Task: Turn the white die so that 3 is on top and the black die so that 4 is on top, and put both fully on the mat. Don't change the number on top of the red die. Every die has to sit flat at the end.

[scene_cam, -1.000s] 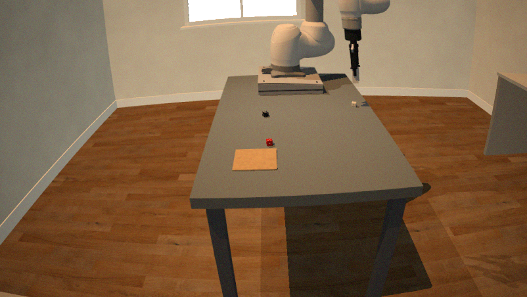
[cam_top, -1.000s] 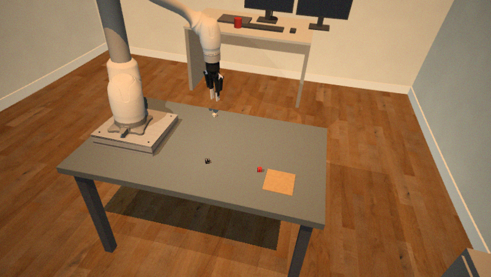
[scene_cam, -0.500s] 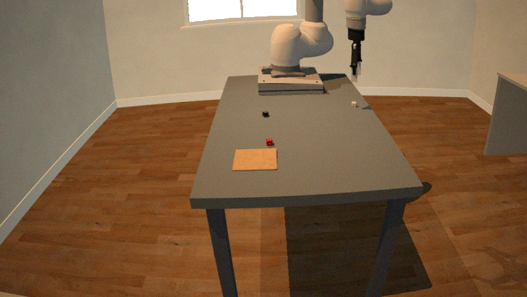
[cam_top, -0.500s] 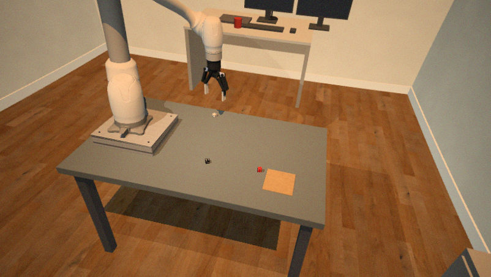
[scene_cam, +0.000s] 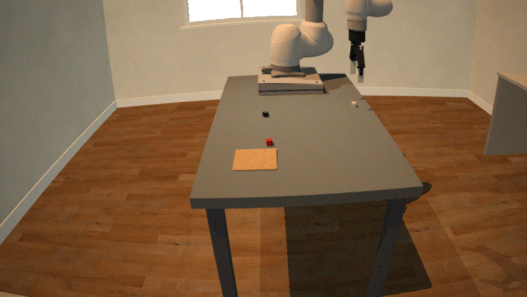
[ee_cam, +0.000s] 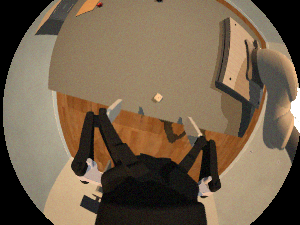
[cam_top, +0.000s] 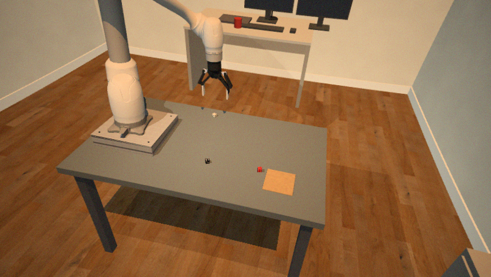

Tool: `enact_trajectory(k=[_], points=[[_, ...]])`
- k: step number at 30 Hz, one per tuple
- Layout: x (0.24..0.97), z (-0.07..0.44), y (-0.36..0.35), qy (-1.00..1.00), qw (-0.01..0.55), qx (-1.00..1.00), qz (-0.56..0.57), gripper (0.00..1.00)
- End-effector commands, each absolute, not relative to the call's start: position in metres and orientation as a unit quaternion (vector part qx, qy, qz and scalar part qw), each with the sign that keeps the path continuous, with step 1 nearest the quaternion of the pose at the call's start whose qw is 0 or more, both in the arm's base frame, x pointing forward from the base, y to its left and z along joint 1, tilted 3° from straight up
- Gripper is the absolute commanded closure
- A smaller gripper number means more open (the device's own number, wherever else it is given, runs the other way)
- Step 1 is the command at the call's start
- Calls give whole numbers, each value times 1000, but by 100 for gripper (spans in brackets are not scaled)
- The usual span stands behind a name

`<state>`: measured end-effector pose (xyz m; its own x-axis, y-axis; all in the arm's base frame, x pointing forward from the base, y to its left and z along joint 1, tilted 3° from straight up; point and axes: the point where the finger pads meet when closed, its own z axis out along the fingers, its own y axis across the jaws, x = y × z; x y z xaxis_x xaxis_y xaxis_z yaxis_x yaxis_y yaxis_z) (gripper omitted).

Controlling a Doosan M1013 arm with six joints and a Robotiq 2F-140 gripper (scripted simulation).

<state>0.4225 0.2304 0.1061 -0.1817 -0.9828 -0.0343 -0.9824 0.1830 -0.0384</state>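
We saw the white die (cam_top: 214, 114) (scene_cam: 353, 104) (ee_cam: 158, 98) on the worktop (cam_top: 240, 144) (scene_cam: 313, 147) (ee_cam: 135, 54), far from the mat (cam_top: 279, 182) (scene_cam: 255, 159) (ee_cam: 88, 6). The black die (cam_top: 207, 160) (scene_cam: 265, 114) (ee_cam: 159, 0) was off the mat too, farther from it than the red die (cam_top: 259, 169) (scene_cam: 269, 142) (ee_cam: 99, 4), which sat just beside it. Our hand (cam_top: 215, 97) (scene_cam: 357, 76) (ee_cam: 154, 114) hung above the worktop's level, farther from the mat than the white die, its fingers wide apart with nothing between them. If we came down off to one side, a finger could knock the white die over the edge. A careless swing near the mat might tip the red die.

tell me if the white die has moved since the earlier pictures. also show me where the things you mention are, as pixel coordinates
No; the white die (cam_top: 214, 114) (scene_cam: 353, 104) (ee_cam: 158, 98) sits at the same spot against the table's edge (cam_top: 254, 116) in the top view.
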Motion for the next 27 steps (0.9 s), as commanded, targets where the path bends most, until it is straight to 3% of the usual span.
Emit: enact_trajectory(k=[1, 27], points=[[420, 100, 229, 716, 25, -698, -1, 0], [416, 74, 228, 304, 23, -953, -7, 0]])
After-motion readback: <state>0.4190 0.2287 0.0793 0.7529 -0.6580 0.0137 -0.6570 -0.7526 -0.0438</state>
